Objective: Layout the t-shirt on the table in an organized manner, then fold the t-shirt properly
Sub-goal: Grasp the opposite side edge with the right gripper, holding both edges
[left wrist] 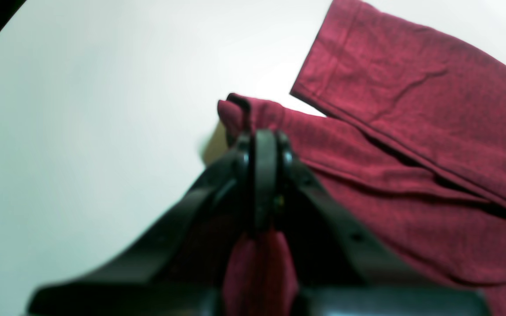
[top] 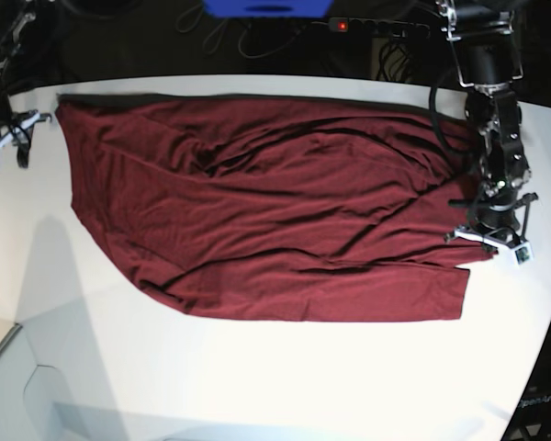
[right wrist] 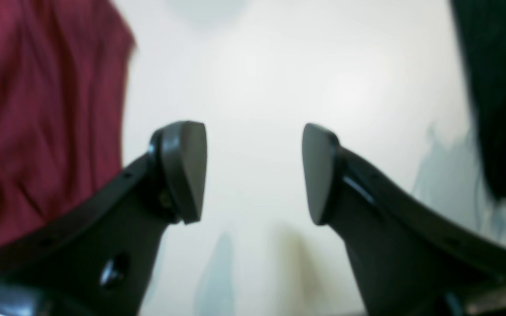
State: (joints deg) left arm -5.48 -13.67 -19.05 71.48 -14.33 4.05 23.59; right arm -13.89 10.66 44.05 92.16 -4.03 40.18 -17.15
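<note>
The t-shirt (top: 275, 202) lies spread across the far half of the white table (top: 257, 377), reaching from one pair of jaws to the other, with many soft wrinkles and a diagonal fold running through its middle. Its near edge is uneven; the far edge follows the rim of the table.

The left gripper (left wrist: 264, 145) sits at the shirt's outer edge with its jaws clenched on a pinch of the maroon cloth — in the left wrist view the fabric bunches up above the black pads and also shows below them, between the two fingers. Just to the right of these jaws, the cloth lies in a folded layer with a hemmed edge on top, and to the left of them there is only bare table.

The right gripper (right wrist: 253, 171) is at the opposite end of the shirt, with its jaws released and wide apart, and nothing between them but white table. The edge of the shirt lies beside its left finger (right wrist: 182, 171), not touching the pad as far as I can tell. To the right of these jaws a dark blurred shape — I cannot tell what it is — borders the table.

Behind the table's far rim, black cables (top: 395, 46) hang against a dark background.
</note>
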